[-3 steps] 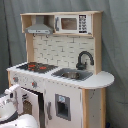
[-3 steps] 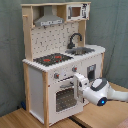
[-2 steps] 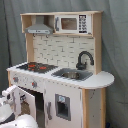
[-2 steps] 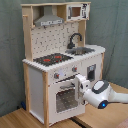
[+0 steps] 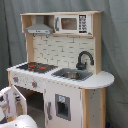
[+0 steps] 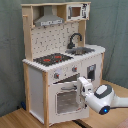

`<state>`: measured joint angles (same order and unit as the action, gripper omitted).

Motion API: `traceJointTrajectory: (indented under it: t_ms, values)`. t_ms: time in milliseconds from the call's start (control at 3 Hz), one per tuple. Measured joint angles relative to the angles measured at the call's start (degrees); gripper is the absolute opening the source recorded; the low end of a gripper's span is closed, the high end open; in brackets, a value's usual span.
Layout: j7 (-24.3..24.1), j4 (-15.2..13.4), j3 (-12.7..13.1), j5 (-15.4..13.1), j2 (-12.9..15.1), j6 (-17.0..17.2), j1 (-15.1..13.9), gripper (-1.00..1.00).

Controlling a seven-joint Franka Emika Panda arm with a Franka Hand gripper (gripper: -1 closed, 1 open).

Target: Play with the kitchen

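Observation:
The kitchen is a tall white and light-wood toy and fills both exterior views. It has a black faucet over a sink, a red-ringed hob, a tile-patterned back and a grey hood. In the second exterior view my gripper is at the top edge of the windowed oven door, which leans out slightly. The white arm reaches in from the second exterior view's right. In the first exterior view the oven door stands ajar at the lower left, with the arm partly cut off beside it.
A grey curtain hangs behind the kitchen. The kitchen stands on a wooden surface. A toy microwave sits on the top shelf. Knobs line the front above the oven, and a cupboard door is beside it.
The arm has drawn back from the kitchen front. The oven door's top now leans slightly farther out.

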<state>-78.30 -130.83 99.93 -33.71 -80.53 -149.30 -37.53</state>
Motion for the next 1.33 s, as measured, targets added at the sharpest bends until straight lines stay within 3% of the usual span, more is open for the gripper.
traceJointTrajectory:
  t_ms: [667, 1333]
  values:
    - [3.45, 4.08, 1.75, 3.99, 2.27, 9.18, 0.49, -1.00]
    - [7.55, 9.35, 3.06, 9.08, 2.31, 17.92, 0.37, -1.00]
